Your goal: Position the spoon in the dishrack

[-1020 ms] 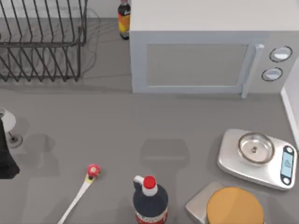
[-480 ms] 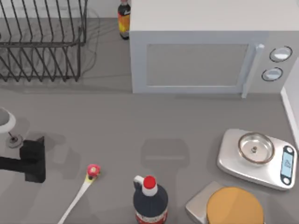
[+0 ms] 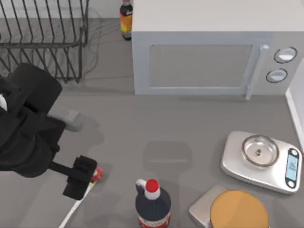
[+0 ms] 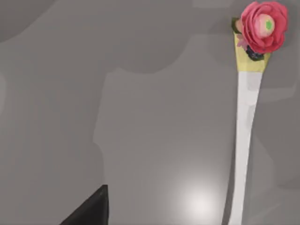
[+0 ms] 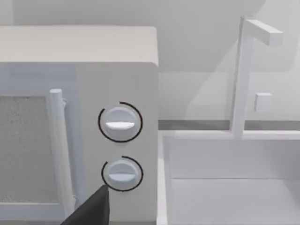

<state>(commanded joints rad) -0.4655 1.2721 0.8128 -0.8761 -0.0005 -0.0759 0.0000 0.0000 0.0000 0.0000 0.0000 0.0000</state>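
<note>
White spoon [image 3: 76, 205] lies diagonally, its red knob toward the microwave [image 3: 209, 57].

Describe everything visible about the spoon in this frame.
The spoon is slim and white, with a long thin handle ending in a yellow collar and a red rose-like knob. It lies flat on the grey table, near the front left, handle slanting toward the front edge; its bowl is out of frame. The left hand hovers over the knob end; whether it touches it is unclear.

No wording can be read — the bottle labels and scale display are too small.
</note>
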